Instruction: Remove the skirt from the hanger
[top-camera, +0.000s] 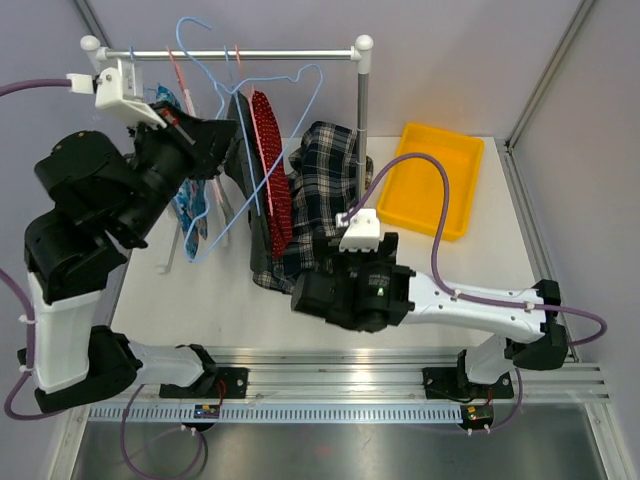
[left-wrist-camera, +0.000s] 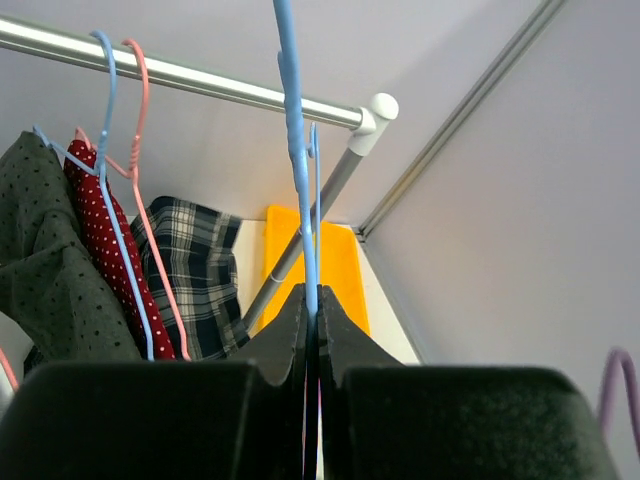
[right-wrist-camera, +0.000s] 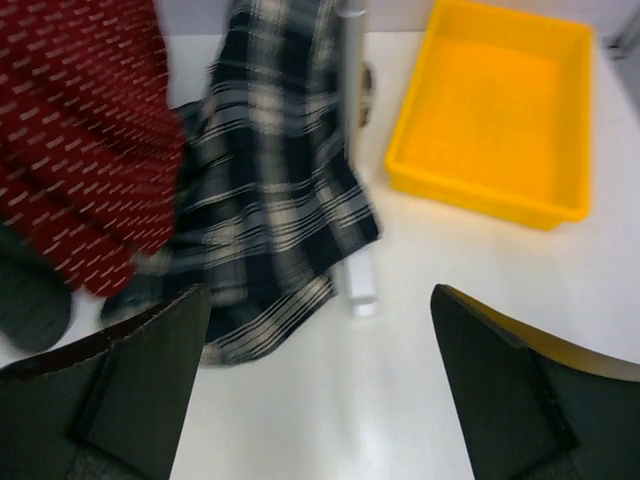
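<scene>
A yellow tray (top-camera: 458, 152) sits on the white tabletop (top-camera: 490, 262), off to the right of the clothes rack and near the far corner. The rack's silver rail (top-camera: 250, 54) runs level to a white-capped upright post (top-camera: 362, 110). A red garment with pale flecks (top-camera: 268, 130) hangs from the rail, right against a dark dotted garment (left-wrist-camera: 50, 260). A pink hanger (left-wrist-camera: 140, 100) hooks over the rail there too. Further left hangs a blue patterned cloth (top-camera: 188, 212).
</scene>
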